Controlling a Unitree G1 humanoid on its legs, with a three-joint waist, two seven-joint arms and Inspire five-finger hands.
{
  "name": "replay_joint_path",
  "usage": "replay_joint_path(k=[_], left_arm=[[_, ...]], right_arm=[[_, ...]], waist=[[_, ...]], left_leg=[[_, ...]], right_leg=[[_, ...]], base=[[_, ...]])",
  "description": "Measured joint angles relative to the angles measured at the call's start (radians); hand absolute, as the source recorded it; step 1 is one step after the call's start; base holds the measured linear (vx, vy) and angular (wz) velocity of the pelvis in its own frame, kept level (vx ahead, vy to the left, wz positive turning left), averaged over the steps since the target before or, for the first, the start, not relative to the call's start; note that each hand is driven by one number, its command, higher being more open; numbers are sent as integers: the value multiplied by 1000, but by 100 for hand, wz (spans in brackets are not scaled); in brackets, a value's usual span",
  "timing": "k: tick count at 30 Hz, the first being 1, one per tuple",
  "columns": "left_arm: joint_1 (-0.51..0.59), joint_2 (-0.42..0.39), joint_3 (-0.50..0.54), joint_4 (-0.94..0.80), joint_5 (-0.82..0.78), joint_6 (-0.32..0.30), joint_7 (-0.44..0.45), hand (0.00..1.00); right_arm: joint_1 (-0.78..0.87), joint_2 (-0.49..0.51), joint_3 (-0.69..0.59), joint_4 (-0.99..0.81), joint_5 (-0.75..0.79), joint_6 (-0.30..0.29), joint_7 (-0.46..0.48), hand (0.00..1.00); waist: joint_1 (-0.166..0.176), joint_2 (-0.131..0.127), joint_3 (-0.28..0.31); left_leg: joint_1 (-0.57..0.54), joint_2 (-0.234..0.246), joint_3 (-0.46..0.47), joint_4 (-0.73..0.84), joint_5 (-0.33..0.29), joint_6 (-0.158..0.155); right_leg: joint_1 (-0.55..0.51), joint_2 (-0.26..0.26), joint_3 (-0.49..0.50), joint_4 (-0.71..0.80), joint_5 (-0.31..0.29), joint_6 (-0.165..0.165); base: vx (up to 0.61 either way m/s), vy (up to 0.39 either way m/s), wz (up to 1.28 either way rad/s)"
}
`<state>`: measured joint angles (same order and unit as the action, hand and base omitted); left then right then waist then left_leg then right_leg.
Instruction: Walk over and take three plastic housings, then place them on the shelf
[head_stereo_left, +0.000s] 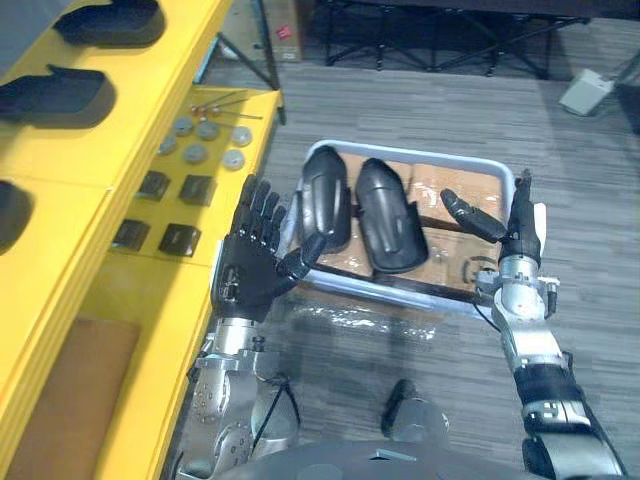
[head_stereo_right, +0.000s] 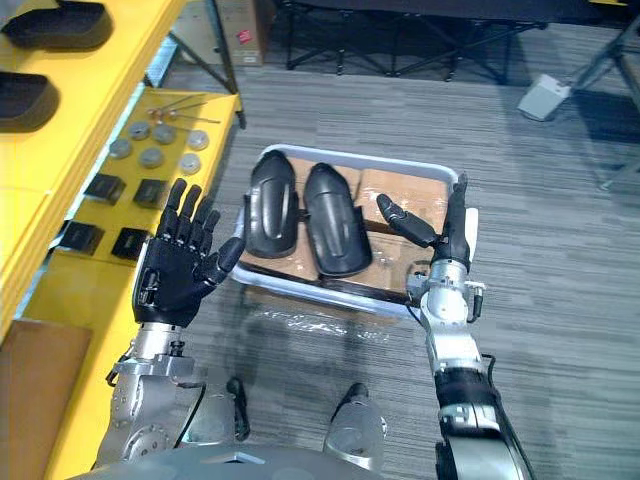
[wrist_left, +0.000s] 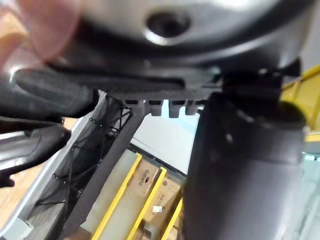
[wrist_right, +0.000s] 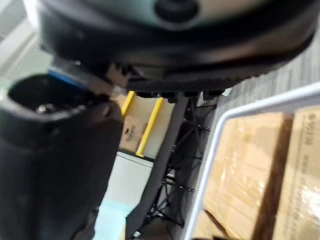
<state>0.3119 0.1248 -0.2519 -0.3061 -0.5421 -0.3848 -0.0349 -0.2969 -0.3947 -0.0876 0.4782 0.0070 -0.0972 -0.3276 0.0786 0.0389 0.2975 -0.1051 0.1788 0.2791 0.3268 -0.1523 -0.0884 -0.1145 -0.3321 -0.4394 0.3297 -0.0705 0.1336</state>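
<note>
- Two glossy black curved plastic housings (head_stereo_left: 325, 205) (head_stereo_left: 388, 225) side by side in white-rimmed tray (head_stereo_left: 420, 160).
- Left hand (head_stereo_left: 250, 265) splayed, empty, at tray's left.
- Right hand (head_stereo_left: 518, 240) straight-fingered, empty, at right rim.

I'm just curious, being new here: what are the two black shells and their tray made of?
The left housing and right housing look like moulded black plastic, semi-gloss: soft highlights run along their curves. The tray seems pale plastic, judging by its smooth rounded rim.
</note>
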Motion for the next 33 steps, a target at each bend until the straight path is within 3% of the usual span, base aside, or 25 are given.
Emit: replay_joint_path(k=[3,8,17,22,23,26,33], left_arm=[[-51,17,37,-16,-1,0,4,100],[-71,25,40,-6,-1,-1,11,100],[-87,32,-29,69,-1,-8,16,100],[-92,31,-30,100,-2,-18,55,100],[-94,31,-37,113,-5,-26,62,100],[-110,29,-72,128,-26,-28,72,100],[-112,27,-92,128,-45,-31,70,100]], right_arm=[[-128,-51,2,133,1,4,-1,100],[-326,-157,64,310,2,10,-35,100],[-525,-207,180,518,11,115,-36,100],[-597,-265,220,582,7,178,-49,100],[-620,-273,220,610,7,193,-49,0],[-649,-292,217,652,-1,225,-67,0],[-689,-340,165,690,-40,253,-106,0]], waist=[[29,-1,64],[63,2,115],[109,19,154],[120,53,181],[125,54,181],[143,67,190],[139,79,195]], left_leg=[[-94,-20,-37,38,3,15],[-225,-30,-88,89,14,36],[-295,-42,-121,108,28,50],[-314,-45,-125,113,35,53],[-320,-46,-124,106,41,52],[-328,-48,-128,101,52,53],[-323,-60,-132,69,81,50]], right_leg=[[-9,-3,-42,-90,74,7],[-55,1,-93,-140,128,4],[-91,1,-122,-139,137,-2],[-105,-2,-123,-137,141,-4],[-116,-2,-122,-136,142,-5],[-124,-6,-127,-124,140,-9],[-133,-17,-131,-105,134,-18]], base=[[-122,126,28],[-127,72,30],[-33,17,10],[-45,16,2],[-58,2,0],[-53,-1,6],[-59,7,5]])
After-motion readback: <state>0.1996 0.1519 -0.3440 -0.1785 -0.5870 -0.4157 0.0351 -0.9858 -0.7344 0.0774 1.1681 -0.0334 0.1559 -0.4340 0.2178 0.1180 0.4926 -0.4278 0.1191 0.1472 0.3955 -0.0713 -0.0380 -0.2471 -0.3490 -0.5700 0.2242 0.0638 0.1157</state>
